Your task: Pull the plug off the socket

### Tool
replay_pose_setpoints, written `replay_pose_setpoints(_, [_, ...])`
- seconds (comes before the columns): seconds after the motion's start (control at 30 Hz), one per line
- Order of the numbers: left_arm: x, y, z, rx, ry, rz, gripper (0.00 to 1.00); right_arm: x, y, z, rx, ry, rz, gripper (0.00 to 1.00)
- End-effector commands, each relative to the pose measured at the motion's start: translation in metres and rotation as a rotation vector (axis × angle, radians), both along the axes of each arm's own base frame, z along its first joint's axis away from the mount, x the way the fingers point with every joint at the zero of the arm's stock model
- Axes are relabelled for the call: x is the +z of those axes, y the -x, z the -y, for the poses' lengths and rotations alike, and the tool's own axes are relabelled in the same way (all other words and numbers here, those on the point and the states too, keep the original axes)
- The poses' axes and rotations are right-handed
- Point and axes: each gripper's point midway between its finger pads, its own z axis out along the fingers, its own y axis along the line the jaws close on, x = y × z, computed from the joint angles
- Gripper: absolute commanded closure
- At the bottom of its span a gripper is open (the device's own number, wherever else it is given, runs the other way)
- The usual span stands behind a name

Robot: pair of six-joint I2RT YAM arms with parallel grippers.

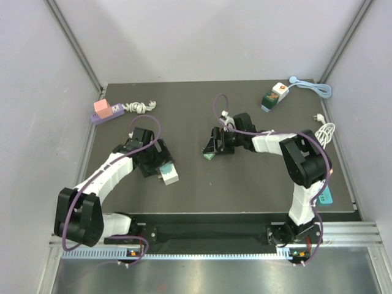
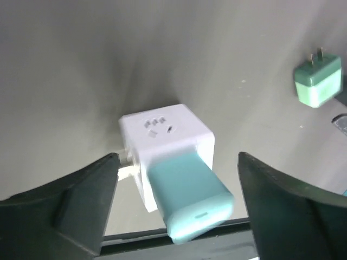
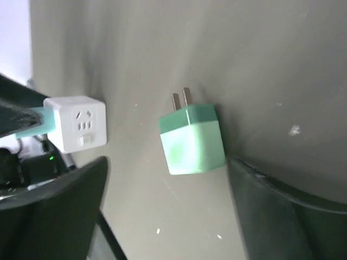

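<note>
The pulling step looks finished. The green plug (image 3: 192, 138) lies free on the counter (image 1: 245, 184) at the middle of the right wrist view, its two prongs bare, well apart from the white socket cube (image 2: 162, 135). The left fingers (image 2: 70, 211) stand wide open on either side of the cube. The right fingers (image 3: 287, 211) are open too, with the plug lying loose between them. The next move probably calls only for lifting both arms away without pushing either thing. The left wrist view shows a teal block (image 2: 190, 200) seated in the cube's near face, which the top view also shows. Only the top view shows a pink adapter (image 1: 104, 111) at the upper left.
</note>
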Motion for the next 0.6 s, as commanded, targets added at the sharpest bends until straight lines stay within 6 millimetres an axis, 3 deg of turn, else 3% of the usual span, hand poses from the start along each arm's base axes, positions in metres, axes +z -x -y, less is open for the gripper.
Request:
replay_pose_setpoints(0.0, [0.029, -0.015, 0.005, -0.026, 0.017, 0.09, 0.02, 0.008, -0.014, 0.019, -0.023, 0.098, 0.098, 0.02])
replay_pose_setpoints(0.2, [0.031, -0.012, 0.0, -0.039, -0.021, 0.071, 0.02, 0.021, -0.006, 0.034, -0.039, 0.147, 0.138, 0.0])
replay_pose_setpoints(0.23, [0.033, -0.012, -0.003, -0.037, -0.034, 0.078, 0.02, 0.03, -0.005, 0.034, -0.044, 0.137, 0.161, 0.0])
replay_pose_setpoints(0.4, [0.062, -0.01, -0.022, -0.04, -0.126, 0.162, 0.04, 0.032, 0.016, 0.044, -0.068, 0.13, 0.166, 0.0])
replay_pose_setpoints(0.43, [0.063, -0.008, -0.034, -0.017, -0.182, 0.162, 0.05, 0.043, 0.016, 0.043, -0.079, 0.101, 0.196, 0.0])
replay_pose_setpoints(0.5, [0.076, -0.007, -0.038, -0.019, -0.199, 0.203, 0.07, 0.041, 0.032, 0.039, -0.048, 0.085, 0.204, 0.0])
replay_pose_setpoints(0.53, [0.079, -0.005, -0.039, -0.024, -0.198, 0.213, 0.1, 0.053, 0.034, 0.035, -0.03, 0.06, 0.265, 0.0])
replay_pose_setpoints(0.57, [0.087, -0.003, -0.038, -0.031, -0.186, 0.245, 0.11, 0.047, 0.05, 0.028, 0.007, 0.063, 0.275, 0.0])
